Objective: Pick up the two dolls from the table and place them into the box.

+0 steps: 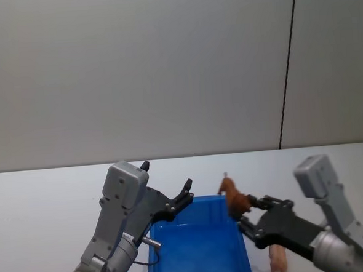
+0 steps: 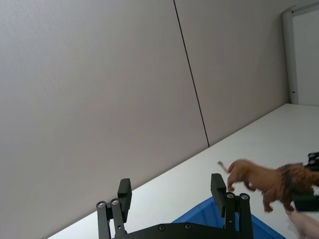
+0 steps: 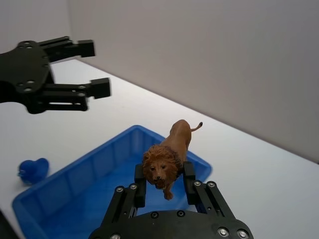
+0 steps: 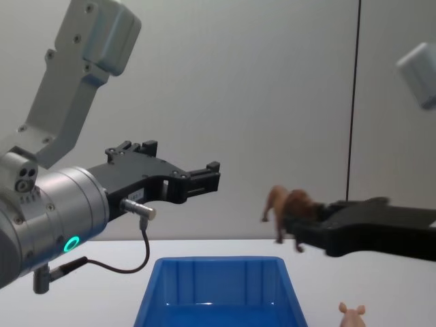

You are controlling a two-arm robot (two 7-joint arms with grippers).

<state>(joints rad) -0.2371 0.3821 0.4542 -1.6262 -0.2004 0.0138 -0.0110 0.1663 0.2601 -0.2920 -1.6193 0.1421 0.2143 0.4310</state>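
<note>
The right gripper (image 3: 164, 180) is clamped on the brown doll (image 3: 172, 149), held level above the box's (image 4: 218, 276) far right corner, head toward the robot, tail toward the wall. The left gripper (image 2: 171, 191) hangs spread and empty over the far left corner. The pink doll (image 4: 352, 313) sits on the bench (image 1: 44, 206) just right of the box.

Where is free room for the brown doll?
Bare: the box floor inside its walls; the table behind its far rim. Crowded: pink doll right of the box; left gripper open above the box; right gripper holding brown doll.
</note>
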